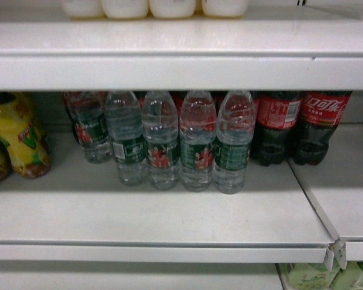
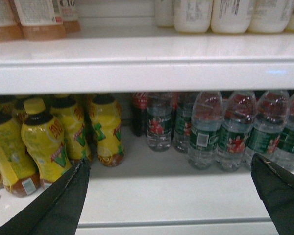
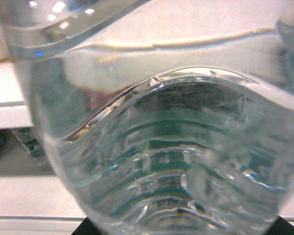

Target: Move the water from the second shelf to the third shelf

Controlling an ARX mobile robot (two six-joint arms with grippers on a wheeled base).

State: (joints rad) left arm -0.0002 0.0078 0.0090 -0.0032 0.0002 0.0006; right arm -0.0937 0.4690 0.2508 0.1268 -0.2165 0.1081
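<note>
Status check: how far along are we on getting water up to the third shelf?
Done: one water bottle looks picked, since it fills the right wrist view, apparently gripped. In hand: carrying it; the left fingers hang open and empty. Left: setting it on the third shelf, whose top shows white and orange-bottomed bottles. Other waters stand on the second shelf.

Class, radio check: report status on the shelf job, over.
Left gripper open, empty. Water bottle fills right wrist view, apparently held. Third shelf front bare, white bottles behind.
</note>
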